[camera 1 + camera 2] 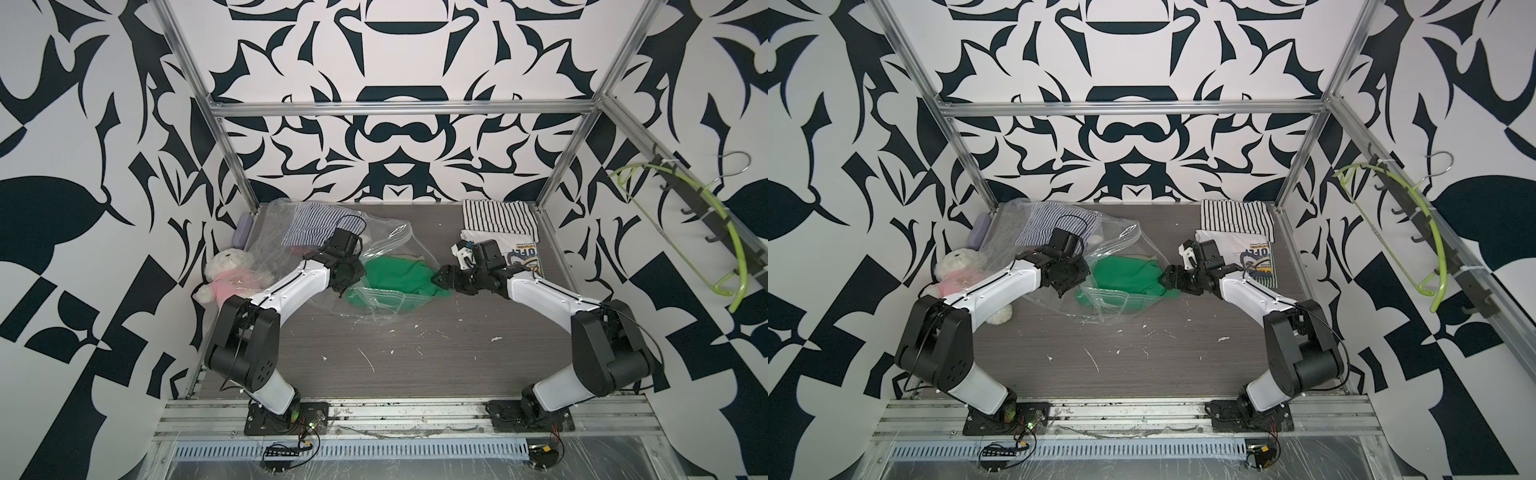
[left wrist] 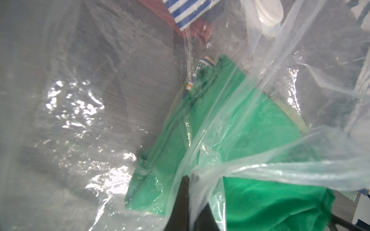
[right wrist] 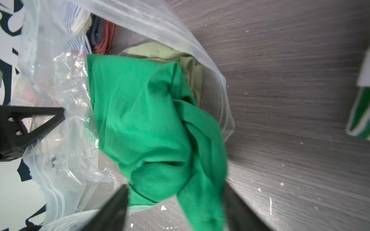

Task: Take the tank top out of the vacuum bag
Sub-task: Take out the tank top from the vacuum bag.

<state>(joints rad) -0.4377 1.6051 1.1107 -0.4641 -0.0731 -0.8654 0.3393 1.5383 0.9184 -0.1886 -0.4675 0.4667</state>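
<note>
While the left gripper (image 2: 191,178) pinches the vacuum bag (image 2: 280,166), the right gripper (image 3: 175,185) gapes around the green tank top (image 3: 140,120). A striped shirt (image 3: 76,40) lies deeper inside.

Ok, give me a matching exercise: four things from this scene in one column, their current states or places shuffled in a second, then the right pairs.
Things:
1. left claw
2. right claw
3. green tank top
4. plush toy

States or places:
A. open, green fabric between the jaws
B. lying beside the left arm
C. shut on the vacuum bag plastic
D. partly out of the bag's mouth

Pairs: 1-C, 2-A, 3-D, 4-B
</note>
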